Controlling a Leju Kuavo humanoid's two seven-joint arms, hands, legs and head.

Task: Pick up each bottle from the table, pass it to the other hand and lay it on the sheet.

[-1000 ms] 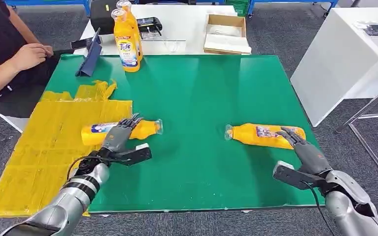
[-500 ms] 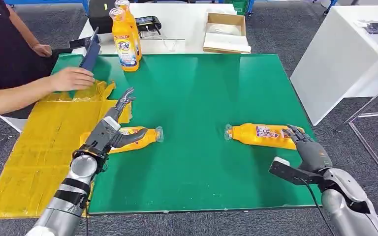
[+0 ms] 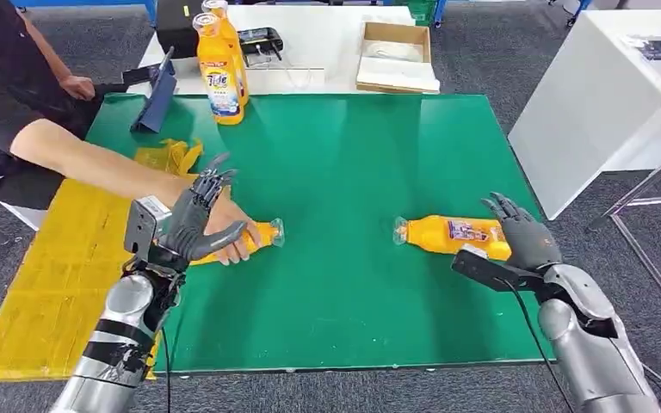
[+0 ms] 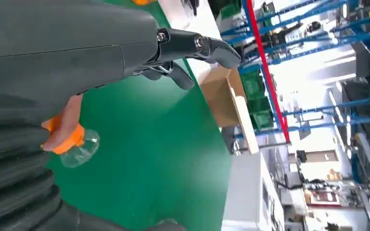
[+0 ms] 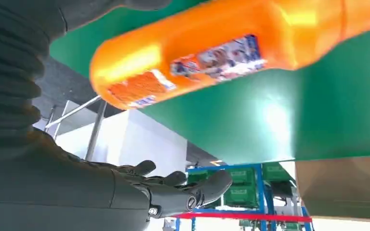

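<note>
Fingers of both hands spread, right hand (image 3: pixel 523 234) beside orange bottle (image 3: pixel 452 235).

The robot's raised left hand (image 3: pixel 191 225) and a person's hand (image 3: pixel 228 231) hide most of the lying orange plastic bottle (image 3: pixel 264 232).

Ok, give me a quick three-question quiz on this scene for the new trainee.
1. True or false: the left hand is gripping a bottle.
2. Who holds the bottle near the yellow sheet? A) the robot's left hand B) a person's hand C) nobody
3. Fill in: the bottle by the right hand lies on the ____ table.

Key:
1. False; its fingers are spread above the left bottle.
2. B; a person's hand is on it.
3. Green; the right bottle lies on the green table.
</note>
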